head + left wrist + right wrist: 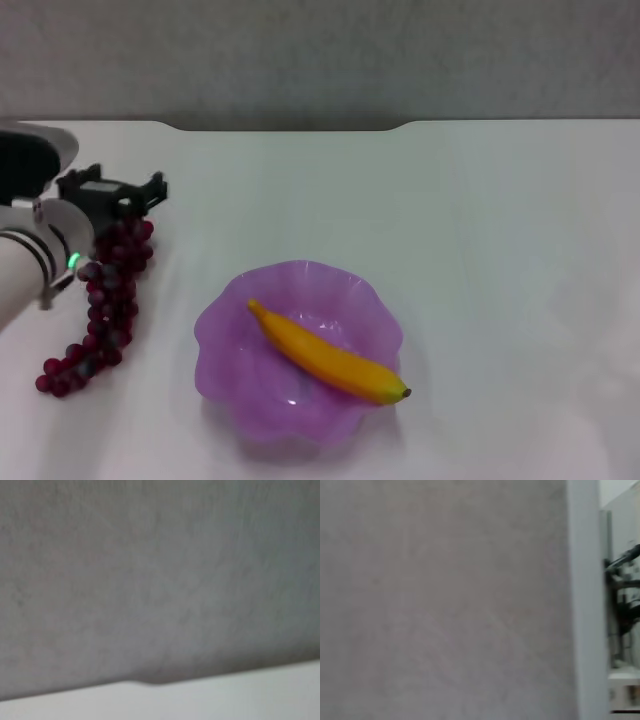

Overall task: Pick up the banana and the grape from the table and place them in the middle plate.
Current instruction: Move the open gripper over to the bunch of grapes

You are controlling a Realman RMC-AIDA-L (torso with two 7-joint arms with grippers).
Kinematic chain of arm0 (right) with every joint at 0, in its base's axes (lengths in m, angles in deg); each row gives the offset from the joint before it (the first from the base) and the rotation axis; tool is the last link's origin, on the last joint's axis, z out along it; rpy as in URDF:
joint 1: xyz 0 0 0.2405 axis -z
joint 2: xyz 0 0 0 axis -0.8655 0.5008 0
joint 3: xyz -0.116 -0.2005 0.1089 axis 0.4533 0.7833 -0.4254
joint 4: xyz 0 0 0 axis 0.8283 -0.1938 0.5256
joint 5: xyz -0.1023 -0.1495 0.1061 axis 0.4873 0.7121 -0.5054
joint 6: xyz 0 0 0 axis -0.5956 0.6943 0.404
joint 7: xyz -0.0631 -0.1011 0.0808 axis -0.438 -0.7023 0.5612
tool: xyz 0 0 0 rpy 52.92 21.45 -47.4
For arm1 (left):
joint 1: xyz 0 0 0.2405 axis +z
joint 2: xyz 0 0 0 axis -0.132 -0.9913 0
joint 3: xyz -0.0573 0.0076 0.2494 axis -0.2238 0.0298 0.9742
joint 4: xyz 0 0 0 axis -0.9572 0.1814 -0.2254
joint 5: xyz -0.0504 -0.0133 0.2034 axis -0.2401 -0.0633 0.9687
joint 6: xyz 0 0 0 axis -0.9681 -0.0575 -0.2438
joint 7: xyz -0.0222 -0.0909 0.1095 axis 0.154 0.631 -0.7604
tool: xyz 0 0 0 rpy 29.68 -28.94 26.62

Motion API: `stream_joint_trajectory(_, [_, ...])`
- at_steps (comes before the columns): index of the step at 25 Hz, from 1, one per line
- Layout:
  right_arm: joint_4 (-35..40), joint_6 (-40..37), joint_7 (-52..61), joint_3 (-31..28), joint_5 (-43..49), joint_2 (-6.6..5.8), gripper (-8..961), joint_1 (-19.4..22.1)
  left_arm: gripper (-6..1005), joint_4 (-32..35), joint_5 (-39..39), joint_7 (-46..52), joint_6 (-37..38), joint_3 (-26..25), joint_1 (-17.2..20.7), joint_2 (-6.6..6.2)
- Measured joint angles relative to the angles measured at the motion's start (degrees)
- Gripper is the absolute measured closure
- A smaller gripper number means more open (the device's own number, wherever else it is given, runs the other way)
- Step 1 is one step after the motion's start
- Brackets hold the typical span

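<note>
Purple middle plate (pixel 225 335) sits closest to the head camera, low centre on the table (pixel 500 250). Going from the left: the left arm enters at the left edge, and the left gripper (pixel 112 194) sits at the far end of the grape (pixel 105 300). Cannot tell whether its jaws are parted or clamped; the fingers cannot be made out. The grape bunch lies on the table, running from the gripper toward the near left, apart from the plate. Next, the plate holds the banana (pixel 325 357), lying diagonally inside, dark tip toward the near right rim. Left wrist view: grey wall above the table's notched far edge. Right wrist view: mostly grey panel, with a white edge and black equipment at the right; right arm not seen.
</note>
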Motion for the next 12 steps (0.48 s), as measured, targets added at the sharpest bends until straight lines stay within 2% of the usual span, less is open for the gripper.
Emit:
stream_joint_trajectory(2, [0.13, -0.41, 1.63, -0.01, 1.87, -0.01, 929, -0.37, 124, -0.08, -0.31, -4.96, -5.7, -2.76, -0.98, -0.12])
stream_joint_trajectory(5, [0.11, -2.49, 3.07, -0.02, 3.21, -0.07, 929, -0.35, 124, 0.19, 0.12, -5.85, -11.44, -4.5, -1.57, -0.34])
stream_joint_trajectory(12, [-0.22, -6.2, 3.34, 0.16, 4.05, -0.11, 929, 0.04, 124, 4.08, 0.16, -5.83, -12.54, -3.72, -0.92, -0.09])
